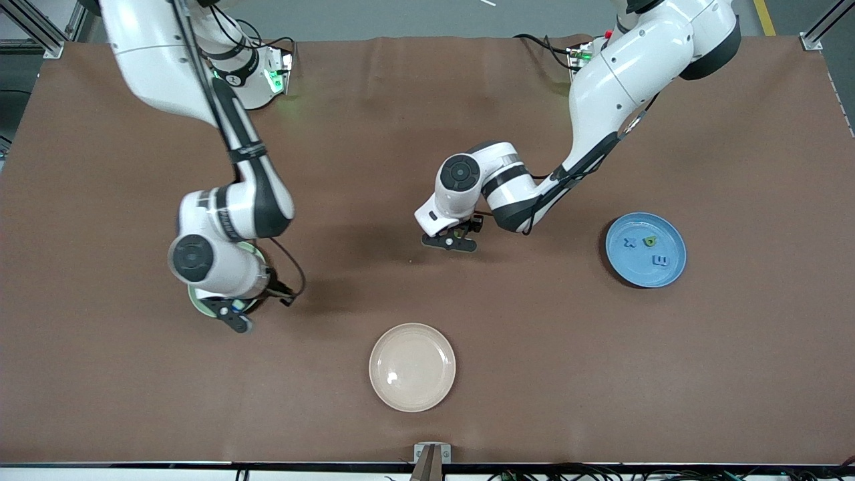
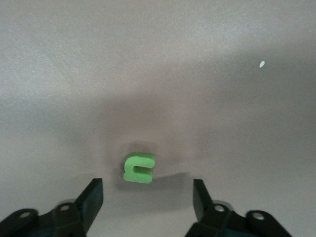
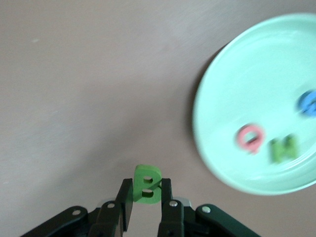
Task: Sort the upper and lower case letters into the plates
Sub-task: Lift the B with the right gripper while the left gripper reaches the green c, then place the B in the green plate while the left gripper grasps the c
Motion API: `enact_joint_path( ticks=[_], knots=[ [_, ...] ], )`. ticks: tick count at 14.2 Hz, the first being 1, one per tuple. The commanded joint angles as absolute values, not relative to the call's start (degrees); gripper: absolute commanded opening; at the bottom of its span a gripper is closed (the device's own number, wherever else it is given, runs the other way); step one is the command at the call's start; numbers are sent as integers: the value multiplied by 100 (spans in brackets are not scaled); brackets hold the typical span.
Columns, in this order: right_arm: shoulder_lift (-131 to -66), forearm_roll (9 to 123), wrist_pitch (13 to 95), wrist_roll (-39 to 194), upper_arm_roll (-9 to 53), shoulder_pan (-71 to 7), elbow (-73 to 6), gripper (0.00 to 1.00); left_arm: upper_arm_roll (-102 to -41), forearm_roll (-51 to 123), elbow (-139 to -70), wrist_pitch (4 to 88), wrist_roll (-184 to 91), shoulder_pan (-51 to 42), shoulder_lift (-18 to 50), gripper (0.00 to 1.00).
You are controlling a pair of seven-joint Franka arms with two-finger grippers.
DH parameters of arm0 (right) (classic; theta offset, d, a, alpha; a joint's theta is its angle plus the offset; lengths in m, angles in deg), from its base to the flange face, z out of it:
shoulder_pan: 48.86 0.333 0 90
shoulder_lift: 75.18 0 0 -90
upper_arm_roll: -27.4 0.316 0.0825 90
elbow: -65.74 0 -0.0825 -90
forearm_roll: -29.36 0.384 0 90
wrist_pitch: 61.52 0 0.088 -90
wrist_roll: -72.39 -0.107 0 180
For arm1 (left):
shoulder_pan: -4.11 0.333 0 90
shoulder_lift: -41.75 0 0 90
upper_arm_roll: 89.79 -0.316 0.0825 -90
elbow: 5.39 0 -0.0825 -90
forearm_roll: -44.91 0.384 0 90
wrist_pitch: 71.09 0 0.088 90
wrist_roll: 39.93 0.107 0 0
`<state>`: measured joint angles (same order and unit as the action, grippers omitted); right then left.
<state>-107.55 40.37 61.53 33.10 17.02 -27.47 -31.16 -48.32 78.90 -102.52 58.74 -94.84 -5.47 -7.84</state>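
Brown table covering (image 1: 427, 321) fills my screen. On it I see a cream plate (image 1: 412, 367) nearest the front camera, a sky-blue plate (image 1: 646, 249) toward the left arm's end carrying three letters (image 1: 644, 250), and a pale green plate (image 3: 256, 103) under the right arm holding a pink, a green and a blue letter. My left gripper (image 2: 148, 197) has its fingers spread around a green letter (image 2: 138, 168) lying on the table. My right gripper (image 3: 146, 202) pinches a green B (image 3: 146, 184) just off the green plate's rim.
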Motion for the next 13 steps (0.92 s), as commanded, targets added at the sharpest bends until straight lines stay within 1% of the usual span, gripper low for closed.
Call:
enact_joint_path(
  ticks=[1, 4, 6, 10, 11, 13],
  knots=[
    [-10410, 3955, 6258, 4160, 1835, -3250, -3622, 0, -4988, 7892, -10110, 5855, -9372, -661, -835, 70],
    [-10462, 3964, 6293, 4961, 1843, -3743, -3657, 1, -5112, 7884, -10110, 5864, -9363, -793, -835, 65],
    [-10480, 3964, 6415, 5120, 1843, -3805, -3666, 1, -5129, 7884, -10110, 5899, -9355, -810, -844, 62],
    [-10524, 3964, 6942, 5455, 1835, -3955, -4016, 2, -5296, 7875, -10101, 6013, -9372, -916, -835, 48],
    [-10533, 3964, 7031, 5455, 1843, -3955, -4087, 2, -5314, 7875, -10093, 6048, -9372, -951, -835, 47],
    [-10611, 3964, 7215, 5455, 1843, -3955, -4184, 2, -5314, 7892, -10066, 6084, -9372, -960, -844, 40]
  ],
)
